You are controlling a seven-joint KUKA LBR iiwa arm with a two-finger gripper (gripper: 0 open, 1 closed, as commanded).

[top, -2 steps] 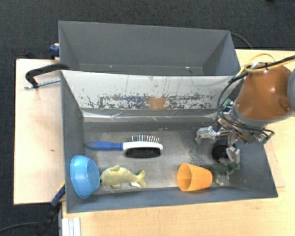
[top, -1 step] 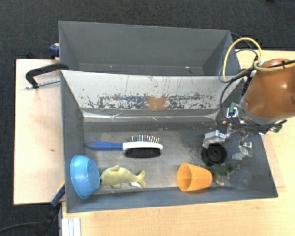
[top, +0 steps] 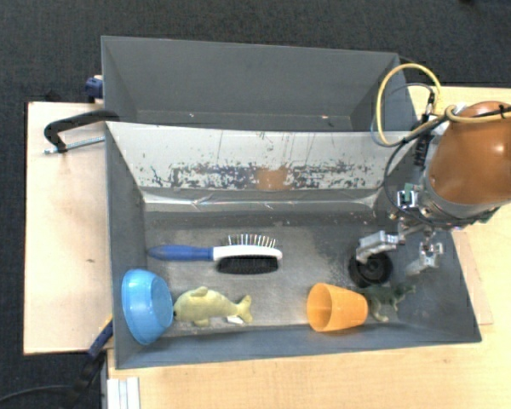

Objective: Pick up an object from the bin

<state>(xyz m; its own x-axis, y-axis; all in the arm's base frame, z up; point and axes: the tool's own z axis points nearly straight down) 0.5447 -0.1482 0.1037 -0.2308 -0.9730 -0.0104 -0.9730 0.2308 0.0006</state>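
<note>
Along the lower wall of the bin (top: 264, 343), nearest the lens, three things lie in a row. A blue bowl (top: 145, 305) is tipped on its side at lower left. A yellow plush fish (top: 213, 307) lies just beside it. An orange cup (top: 336, 307) lies on its side right of centre, mouth to the left. Above them, mid-floor, a brush (top: 217, 254) w/ blue handle and black bristles lies flat.

The tool (top: 402, 252) hangs low in the bin's lower-right part, below the arm's orange cover (top: 473, 156). Its two metal fingers (top: 376, 242) stand apart, fairly wide, w/ nothing btwn them. A black round obj. (top: 372, 268), ring- or cap-like, lies on the floor right under the finger nearer frame-left, not btwn the pair. A small dark-green thing (top: 393, 301) lies just below, near the cup's base.

Judgement: the step in hand is approach/positioning; no grasp is made yet. The black round obj. is the likeliest candidate, being nearest. The next move prob. calls for a small shift toward frame-left so the fingers straddle it, then a descent to the floor and a close. Risk: a finger lands on top of the obj. or nudges the cup.
</note>
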